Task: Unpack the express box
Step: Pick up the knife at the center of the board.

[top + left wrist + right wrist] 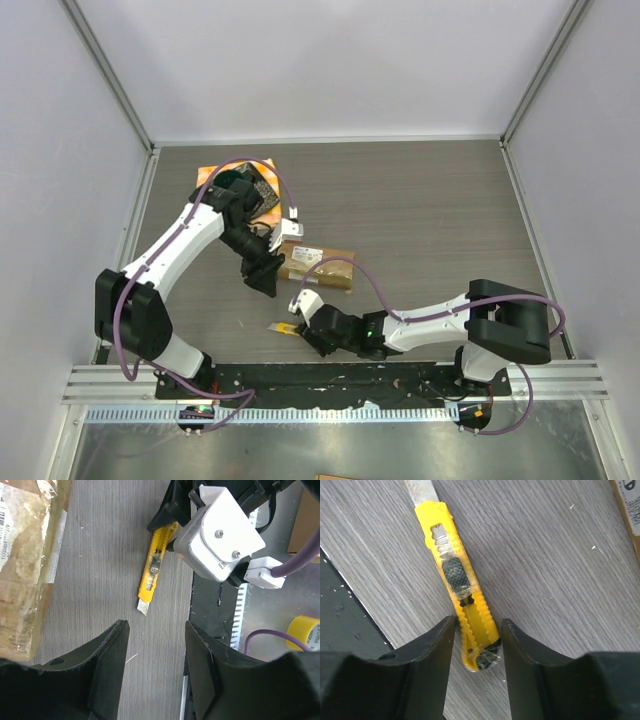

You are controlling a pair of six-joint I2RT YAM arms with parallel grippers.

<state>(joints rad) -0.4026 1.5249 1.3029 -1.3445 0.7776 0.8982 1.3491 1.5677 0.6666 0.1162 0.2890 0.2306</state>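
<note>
The express box (317, 264), brown cardboard with a white label and shiny tape, lies mid-table; its taped end shows in the left wrist view (22, 570) and a corner in the right wrist view (627, 510). A yellow utility knife (455, 575) lies flat on the table in front of the box, blade out; it also shows from above (283, 328) and in the left wrist view (152, 570). My right gripper (477, 622) is open, its jaws straddling the knife's rear end. My left gripper (155, 625) is open and empty, hovering by the box's left end (262, 283).
A dark dish on an orange cloth (240, 190) sits at the back left under the left arm. The black base rail (330, 378) runs along the near edge. A yellow tape roll (306, 632) lies beyond the rail. Walls enclose the table.
</note>
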